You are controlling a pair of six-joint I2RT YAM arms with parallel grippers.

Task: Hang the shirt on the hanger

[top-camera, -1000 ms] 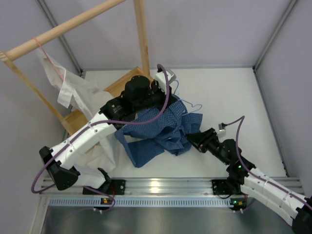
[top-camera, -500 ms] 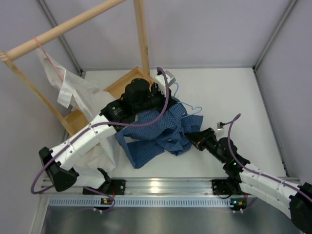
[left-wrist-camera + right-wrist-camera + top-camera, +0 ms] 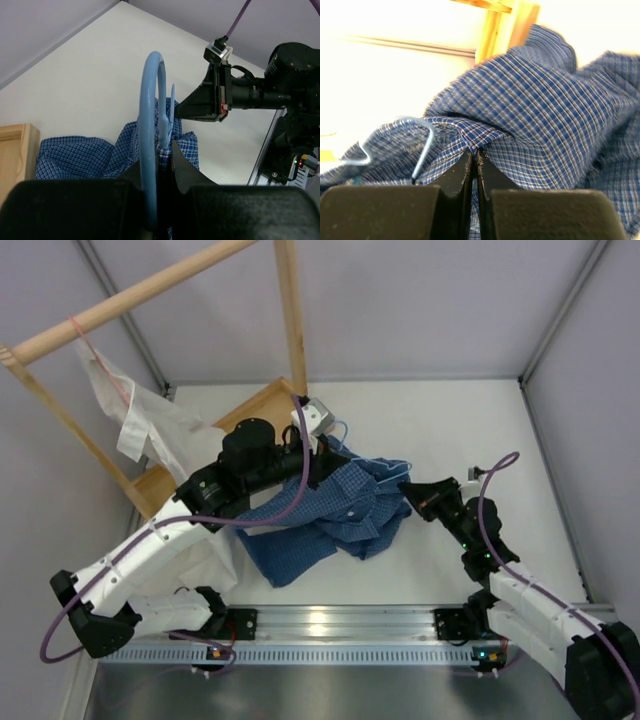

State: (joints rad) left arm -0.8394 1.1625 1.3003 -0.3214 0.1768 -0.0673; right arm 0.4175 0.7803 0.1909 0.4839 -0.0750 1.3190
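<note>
**Hanger gripped, shirt not yet draped**

Top view: the blue fine-checked button-up shirt (image 3: 330, 518) hangs crumpled above the white table (image 3: 480, 430).
Left wrist: the left pincer (image 3: 165, 148) clenches the thin light-blue wire hanger (image 3: 149, 115).
Right wrist: the right pincer (image 3: 474, 156) pinches a shirt fold; the shoulders seem unseated.

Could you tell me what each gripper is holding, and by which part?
The left gripper holds the hanger at its hook; the right gripper pinches a fold of the shirt.

White arm shells (image 3: 150, 540), black-fingered right gripper (image 3: 472, 155), purple cables (image 3: 239, 16).
</note>
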